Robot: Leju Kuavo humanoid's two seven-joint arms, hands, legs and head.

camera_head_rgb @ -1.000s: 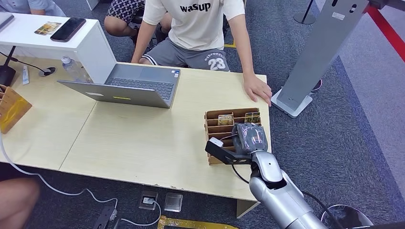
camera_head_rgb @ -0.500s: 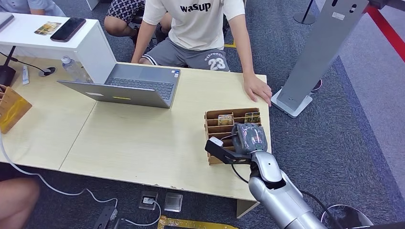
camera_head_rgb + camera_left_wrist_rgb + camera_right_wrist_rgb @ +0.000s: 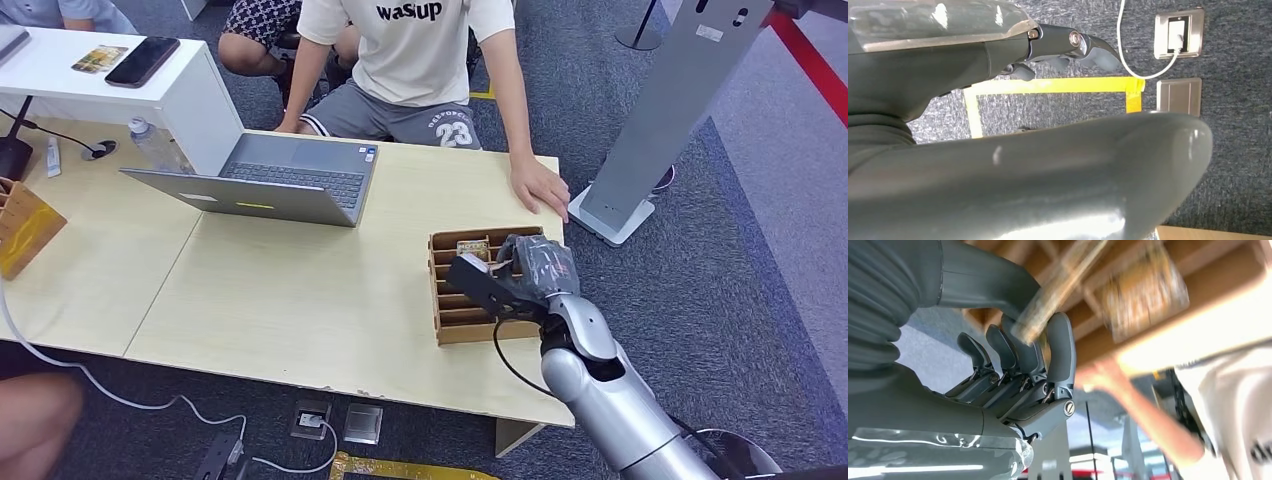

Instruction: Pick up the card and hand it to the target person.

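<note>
Right hand (image 3: 535, 270) over the far slots of the wooden rack (image 3: 450, 320), which sits at the table's (image 3: 300, 290) right edge; its fingers (image 3: 1060, 347) pinch a card (image 3: 1058, 295), seen blurrily in the right wrist view. Beyond the fingers, a person's hand (image 3: 540, 185) rests on the table; their shirt reads "wasup", shorts "23". Left hand (image 3: 1068, 45), above carpet, has open, outstretched fingers holding nothing.

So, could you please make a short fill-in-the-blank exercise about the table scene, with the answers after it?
1. The right hand pinches a card above the wooden ____ on the table.
2. The open laptop is ____ in colour.
3. A person's hand rests flat on the ____.
4. The number on the person's grey shorts is ____.

Missing words: rack; grey; table; 23
</note>
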